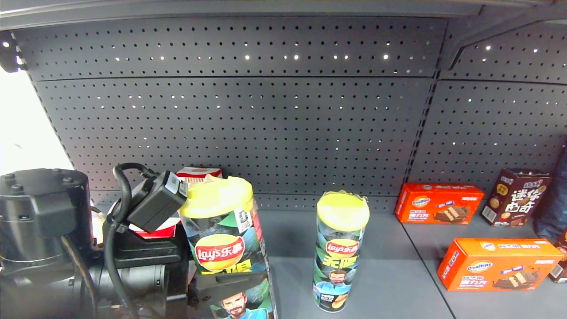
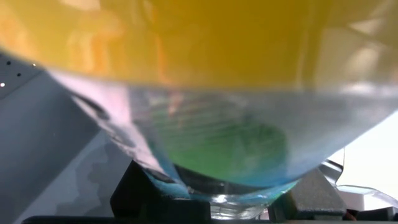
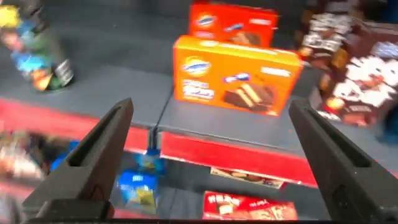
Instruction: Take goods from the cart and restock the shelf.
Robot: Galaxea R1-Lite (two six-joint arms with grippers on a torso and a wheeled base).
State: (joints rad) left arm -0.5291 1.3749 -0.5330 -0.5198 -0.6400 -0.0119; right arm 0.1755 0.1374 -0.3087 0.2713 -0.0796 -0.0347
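The left gripper [image 1: 227, 283] is clamped around a yellow-lidded chip can [image 1: 221, 239], held upright over the shelf [image 1: 398, 288] (its base is hidden, so it may or may not be touching). A second can [image 1: 340, 252] stands apart at its three o'clock, and a red-and-white box [image 1: 199, 173] sits just behind at eleven. Further toward three lie orange boxes [image 1: 498, 264] and a brown box [image 1: 516, 197]. The right gripper [image 3: 211, 109] hangs spread wide, grasping nothing.

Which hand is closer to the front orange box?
Right. The right gripper faces the orange box across the shelf edge; the left gripper holds a chip can far aside.
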